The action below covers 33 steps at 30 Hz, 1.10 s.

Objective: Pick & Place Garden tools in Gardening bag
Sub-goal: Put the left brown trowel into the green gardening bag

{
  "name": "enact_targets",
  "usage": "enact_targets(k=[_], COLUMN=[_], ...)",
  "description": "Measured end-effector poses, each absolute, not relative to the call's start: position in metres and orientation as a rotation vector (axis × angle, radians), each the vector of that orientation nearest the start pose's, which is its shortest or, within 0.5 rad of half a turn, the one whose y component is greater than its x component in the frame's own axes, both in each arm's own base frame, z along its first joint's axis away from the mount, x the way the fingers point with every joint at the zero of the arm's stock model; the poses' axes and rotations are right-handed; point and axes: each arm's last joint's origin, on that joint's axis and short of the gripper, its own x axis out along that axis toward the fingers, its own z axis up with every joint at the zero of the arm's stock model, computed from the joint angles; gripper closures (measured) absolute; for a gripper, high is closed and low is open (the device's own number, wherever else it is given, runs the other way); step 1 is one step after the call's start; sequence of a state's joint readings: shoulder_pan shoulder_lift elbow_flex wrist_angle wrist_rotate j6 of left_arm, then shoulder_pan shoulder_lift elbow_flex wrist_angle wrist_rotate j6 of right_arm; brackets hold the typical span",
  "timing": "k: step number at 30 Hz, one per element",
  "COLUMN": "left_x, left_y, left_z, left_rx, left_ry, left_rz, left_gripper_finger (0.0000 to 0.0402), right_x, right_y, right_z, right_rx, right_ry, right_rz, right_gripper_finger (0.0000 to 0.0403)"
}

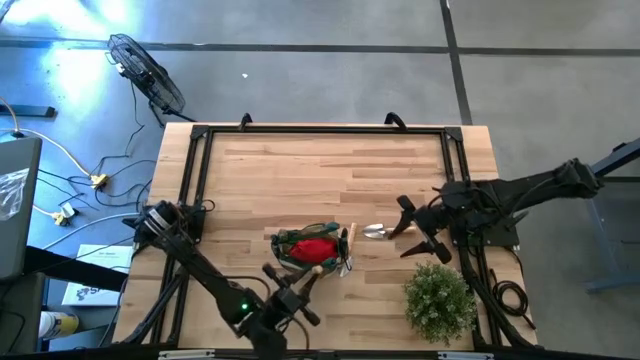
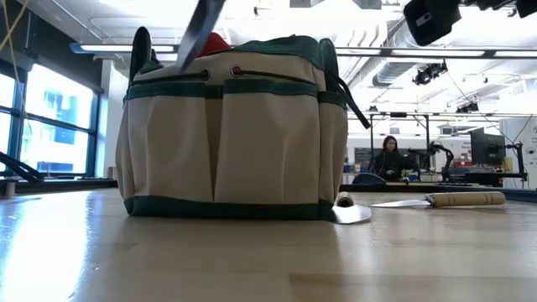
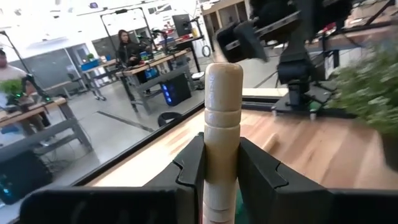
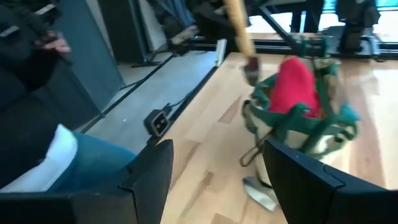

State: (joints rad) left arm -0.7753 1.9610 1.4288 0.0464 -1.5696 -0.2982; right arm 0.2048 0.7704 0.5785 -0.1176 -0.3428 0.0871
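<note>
My left gripper (image 3: pixel 221 165) is clamped on a trowel handle (image 3: pixel 222 124) at the gardening bag (image 1: pixel 312 246), table centre, ready to drop in. Right gripper (image 1: pixel 418 232), fingers apart, waits near 2nd trowel (image 1: pixel 378 231), right of bag.

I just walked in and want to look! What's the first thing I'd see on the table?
The green and tan gardening bag in the middle of the table, with something red poking out of its top. The left gripper is right beside it, jaws shut on a pale wooden tool handle. A bushy green plant sits near the right arm, whose gripper hovers open.
</note>
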Motion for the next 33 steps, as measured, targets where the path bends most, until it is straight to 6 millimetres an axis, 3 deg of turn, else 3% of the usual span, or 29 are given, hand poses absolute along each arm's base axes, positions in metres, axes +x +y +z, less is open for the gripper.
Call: enact_targets(k=[16, 33], left_x=[0.305, 0.299], left_y=[-0.249, -0.262], left_z=[0.227, 0.224], left_rx=[0.138, 0.117], left_ry=[0.06, 0.043], left_rz=[0.811, 0.78], left_gripper_finger=[0.0341, 0.0341], right_x=[0.162, 0.162], right_y=[0.064, 0.064], right_z=[0.27, 0.27], right_rx=[0.096, 0.088], right_ry=[0.346, 0.344], right_rz=[0.57, 0.535], right_gripper_finger=[0.0163, 0.0163])
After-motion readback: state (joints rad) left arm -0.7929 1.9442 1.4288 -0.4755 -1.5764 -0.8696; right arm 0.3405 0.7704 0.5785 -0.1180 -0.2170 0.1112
